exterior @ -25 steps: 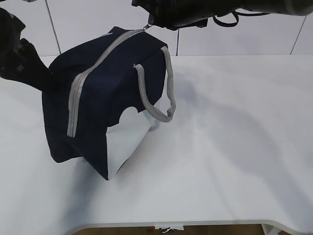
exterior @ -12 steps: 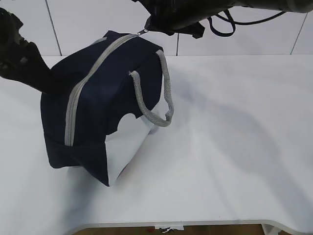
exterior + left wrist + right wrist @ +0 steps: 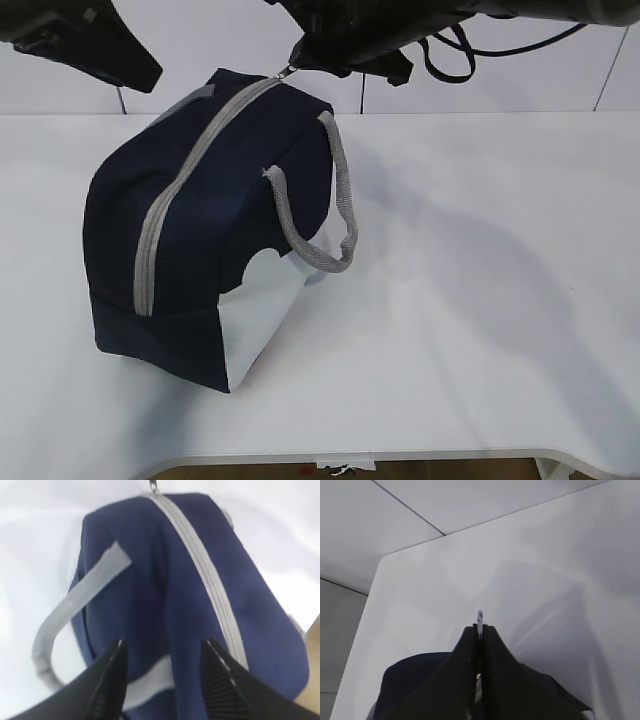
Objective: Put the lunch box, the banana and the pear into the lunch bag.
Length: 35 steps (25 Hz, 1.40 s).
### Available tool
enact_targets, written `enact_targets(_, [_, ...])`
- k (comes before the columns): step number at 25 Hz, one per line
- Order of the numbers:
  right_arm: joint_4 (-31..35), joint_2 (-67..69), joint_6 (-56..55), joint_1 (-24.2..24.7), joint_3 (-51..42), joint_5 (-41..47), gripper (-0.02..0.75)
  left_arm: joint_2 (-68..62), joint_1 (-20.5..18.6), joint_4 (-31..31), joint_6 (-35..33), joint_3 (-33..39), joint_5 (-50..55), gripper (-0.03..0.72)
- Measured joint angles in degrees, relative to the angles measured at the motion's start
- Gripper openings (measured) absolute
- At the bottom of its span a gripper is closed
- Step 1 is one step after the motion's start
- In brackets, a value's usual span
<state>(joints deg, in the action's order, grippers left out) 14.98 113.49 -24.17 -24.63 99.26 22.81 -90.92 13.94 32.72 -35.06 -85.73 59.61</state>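
Boxy navy-blue fabric lunch bag (image 3: 215, 240) on white table (image 3: 480, 300), grey zipper (image 3: 185, 170) fully closed. Right gripper (image 3: 479, 630) pinched together on metal zipper pull (image 3: 287, 70) at far end. Left gripper (image 3: 162, 667) above bag, jaws apart, empty. Risk: unanchored bag drags or tips under zipper pull; thin tab may slip out.

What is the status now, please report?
Left gripper open above lunch bag. Right gripper shut on zipper pull. Zipper closed. Nothing blocking.
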Motion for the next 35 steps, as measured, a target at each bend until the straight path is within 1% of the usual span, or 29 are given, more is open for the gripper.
enact_targets(4, [0.13, 0.0, 0.03, 0.0, 0.0, 0.45, 0.001, -4.09, 0.0, 2.84, 0.09, -2.12, 1.47, 0.36])
enact_targets(9, [0.16, 0.0, 0.31, 0.0, 0.0, 0.68, 0.001, -7.55, 0.0, 3.61, 0.09, -2.64, 3.96, 0.36])
enact_targets(12, [0.25, 0.0, 0.4, 0.0, 0.0, 0.77, 0.001, -7.8, 0.0, 4.12, 0.09, -2.64, 4.05, 0.36])
enact_targets(20, [0.37, 0.0, 0.46, 0.0, 0.0, 0.77, 0.001, -8.32, 0.0, 8.19, 0.09, -2.71, 4.88, 0.361])
enact_targets(25, [0.45, 0.0, 0.55, 0.0, 0.0, 1.5, 0.001, -9.89, 0.0, 9.64, 0.09, -2.71, 5.31, 0.403])
enact_targets(28, [0.59, 0.0, 0.6, 0.0, 0.0, 1.82, 0.001, -10.9, 0.0, 9.77, 0.09, -2.71, 5.31, 0.41])
enact_targets(30, [0.71, 0.0, 0.6, 0.0, 0.0, 1.87, 0.001, -11.7, 0.0, 9.87, 0.09, -2.71, 5.4, 0.382])
enact_targets(31, [0.71, 0.0, 0.6, 0.0, 0.0, 1.96, 0.001, -11.95, 0.0, 9.87, 0.09, -2.71, 5.4, 0.347])
enact_targets(33, [0.81, 0.0, 0.6, 0.0, 0.0, 1.96, 0.001, -12.15, 0.0, 9.87, -0.11, -2.71, 5.44, 0.244])
enact_targets(35, [0.81, 0.0, 0.74, 0.0, 0.0, 1.96, 0.001, -12.15, 0.0, 9.87, -1.17, -2.71, 5.73, 0.106])
